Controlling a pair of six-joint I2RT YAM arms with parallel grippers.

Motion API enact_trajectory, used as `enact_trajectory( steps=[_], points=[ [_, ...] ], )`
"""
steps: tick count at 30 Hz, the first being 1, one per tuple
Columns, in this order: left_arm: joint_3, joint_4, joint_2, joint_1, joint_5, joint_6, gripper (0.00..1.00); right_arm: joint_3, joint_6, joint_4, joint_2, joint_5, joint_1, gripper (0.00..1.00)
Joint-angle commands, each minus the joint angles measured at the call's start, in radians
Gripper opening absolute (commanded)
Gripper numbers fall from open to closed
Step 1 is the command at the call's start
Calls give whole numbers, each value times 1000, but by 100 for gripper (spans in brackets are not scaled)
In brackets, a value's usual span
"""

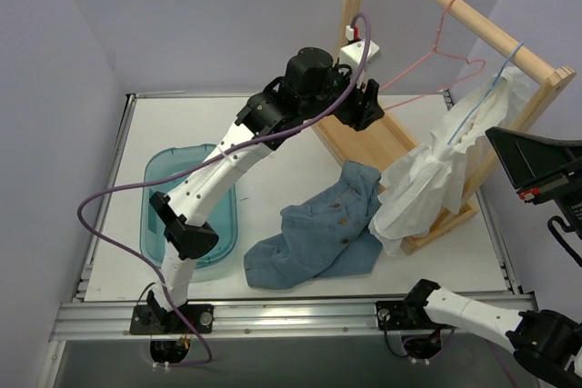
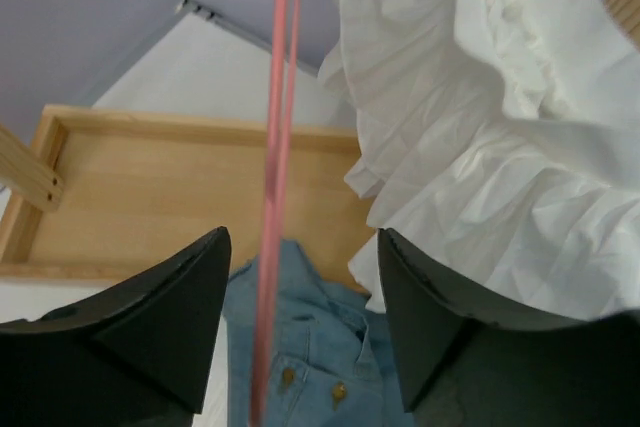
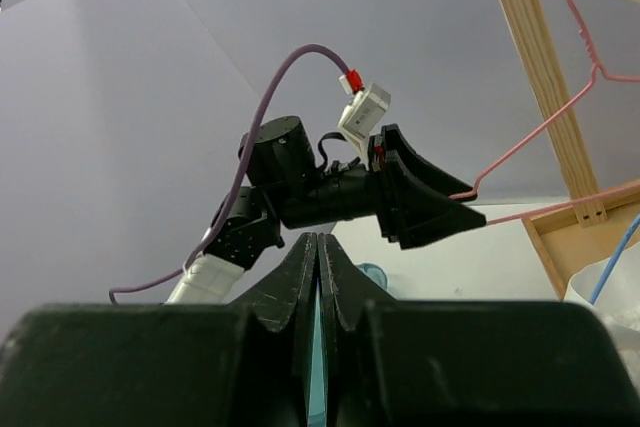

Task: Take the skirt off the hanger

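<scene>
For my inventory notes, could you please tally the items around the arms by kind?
Hangers: 2 (pink hanger, light-blue hanger)
Garments: 2 (white skirt, denim garment)
Bins: 1 (teal bin)
Racks: 1 (wooden rack)
Total: 6

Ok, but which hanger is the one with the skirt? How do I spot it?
Find the wooden rack on the right side of the table, with a rail across its top. Two thin wire hangers hook over that rail. The blue hanger is the one with the white skirt draped on it; the pink hanger beside it is bare.
</scene>
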Motion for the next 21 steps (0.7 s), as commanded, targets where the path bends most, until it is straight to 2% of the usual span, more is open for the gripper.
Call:
enact_trajectory(
  steps=[1, 2, 3, 4, 5, 7, 8, 10, 12, 14, 18, 21],
  points=[
    [-174, 57, -151, -3, -61, 8, 71, -6, 7, -7, 64, 10, -7, 0],
    [-345, 89, -255, -6, -92, 13, 87, -2, 5, -29, 76, 14, -7, 8],
    [-419, 138, -304, -6, -120, 17, 95, -4, 2, -49, 107, 30, -6, 20],
    [-486, 151, -355, -6, -159, 31, 97, -12, -1, -81, 122, 36, -7, 46],
    [-547, 155, -446, -7, -187, 36, 95, -21, -7, -93, 134, 42, -7, 56],
    [-705, 145, -531, -10, -291, 20, 94, -74, -19, -103, 164, 42, -6, 72],
    [-757, 142, -615, -12, -398, -1, 94, -94, -24, -104, 168, 51, -6, 76],
    [-935, 142, -695, -21, -459, -65, 94, -134, -25, -103, 179, 74, -6, 85],
    [-1128, 177, -792, -47, -462, -99, 94, -186, -30, -92, 181, 108, -7, 87],
    [-1211, 168, -812, -76, -457, -170, 94, -238, -39, -75, 174, 114, -6, 88],
    [-1325, 119, -719, -213, -578, -282, 94, -288, -38, -44, 150, 111, -6, 88],
    [-1385, 157, -618, -273, -586, -352, 94, -324, -21, -27, 113, 112, -6, 88]
  ],
)
